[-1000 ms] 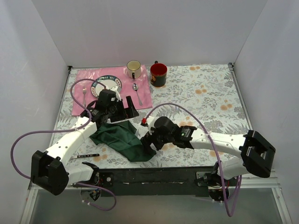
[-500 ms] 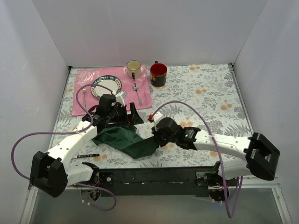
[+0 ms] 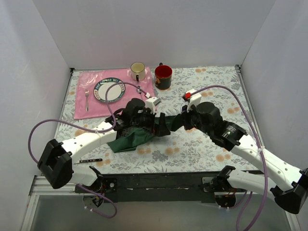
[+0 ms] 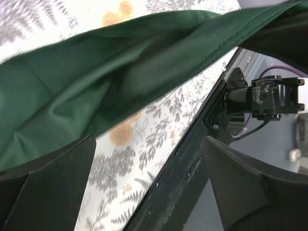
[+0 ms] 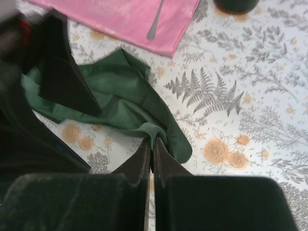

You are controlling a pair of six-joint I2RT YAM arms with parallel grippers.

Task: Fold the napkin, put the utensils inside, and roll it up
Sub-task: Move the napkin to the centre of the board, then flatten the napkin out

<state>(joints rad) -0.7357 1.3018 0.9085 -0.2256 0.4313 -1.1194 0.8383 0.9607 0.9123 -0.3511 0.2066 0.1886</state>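
The right tool [image 5: 151,144] is pinched shut on a small fold at the edge of the dark green napkin [image 5: 125,98], which is partly lifted off the floral table [image 5: 250,86] beside the pink placemat [image 5: 120,19]. The left tool [image 4: 149,168] stands wide, holding nothing, the cloth stretched across before it. So slight a pinch could slip under a sharp pull, or drag the cloth in a heap.

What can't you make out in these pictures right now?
- Left wrist view: the napkin is blurred and runs off the edges. Whether the left gripper touches it is unclear.
- Top view: the left gripper covers the napkin's middle.
- Top view: the utensil at near left is too small to name.
- Right wrist view: the shut right gripper hides the cloth it pinches, and the top edge cuts off the mug.
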